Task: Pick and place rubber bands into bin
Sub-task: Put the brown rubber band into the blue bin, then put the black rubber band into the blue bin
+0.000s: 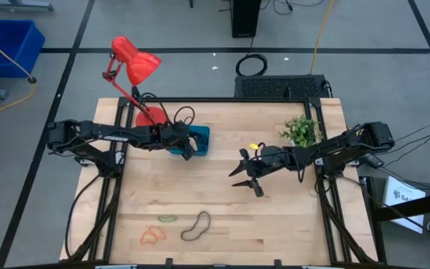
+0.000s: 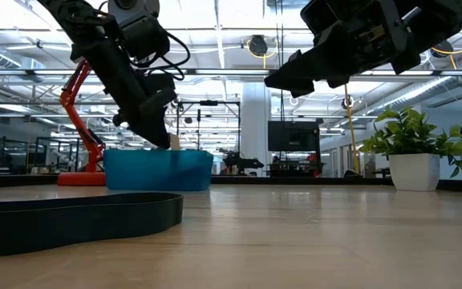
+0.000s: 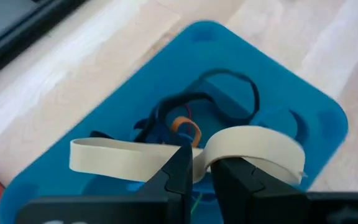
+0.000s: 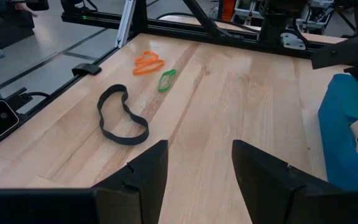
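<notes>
A light wooden tabletop seen from above, with two dark robot arms reaching in from its left and right edges.

The left arm stretches level across the far left part of the tabletop, its wrist bent down so the left gripper hangs over the small shallow teal-blue plastic bin. Its two dark fingers are pinched on a wide tan rubber band, which loops out to both sides of the grip at about the height of the bin's rim. Inside the bin lie more bands: a thin black loop, an orange one and a bit of blue.

The bin sits near the far edge, left of centre, just beside the round base of a red desk lamp.

The right arm reaches in from the right edge, raised above the middle of the tabletop. The right gripper is partly open and holds nothing.

Near the front edge, left of centre, lie a black rubber band, a small green rubber band and an orange rubber band.

A small green potted plant stands near the far right corner.

White lettering on the left arm is partly readable.
</notes>
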{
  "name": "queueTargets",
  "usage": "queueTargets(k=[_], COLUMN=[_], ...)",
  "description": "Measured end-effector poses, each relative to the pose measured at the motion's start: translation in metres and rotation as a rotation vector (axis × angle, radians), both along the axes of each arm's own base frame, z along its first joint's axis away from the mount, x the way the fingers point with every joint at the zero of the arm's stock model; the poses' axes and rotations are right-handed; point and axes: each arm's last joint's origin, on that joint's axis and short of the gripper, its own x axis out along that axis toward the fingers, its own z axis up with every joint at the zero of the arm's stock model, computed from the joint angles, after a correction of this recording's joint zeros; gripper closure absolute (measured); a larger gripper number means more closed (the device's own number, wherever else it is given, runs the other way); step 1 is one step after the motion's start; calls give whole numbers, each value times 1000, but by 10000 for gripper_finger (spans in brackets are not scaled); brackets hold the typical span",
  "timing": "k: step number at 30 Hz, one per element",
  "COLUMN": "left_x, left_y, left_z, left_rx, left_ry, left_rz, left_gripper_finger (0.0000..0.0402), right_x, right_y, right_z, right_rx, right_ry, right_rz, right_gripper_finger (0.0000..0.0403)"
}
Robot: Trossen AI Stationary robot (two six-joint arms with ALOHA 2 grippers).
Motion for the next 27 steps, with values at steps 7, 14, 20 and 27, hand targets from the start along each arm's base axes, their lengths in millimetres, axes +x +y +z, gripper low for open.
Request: queueTargets(k=[7, 14, 20, 27], left_x=[2, 2, 3, -2], left_y=[-3, -3, -3, -11], left_z=[0, 1, 1, 18], left_rx=[-50, -82, -91, -53], left_ry=[-22, -45, -54, -107], left_rz=[-78, -31, -15, -97], left_gripper_finger=[317, 292, 253, 224], right_x=[0, 0, 0, 0], right_y=[0, 0, 0, 0], right_z=[0, 0, 0, 0], right_rx=[0, 0, 0, 0], right_ry=[0, 0, 0, 0], right_rz=[0, 1, 0, 1], right_gripper_finger=[229, 228, 230, 228])
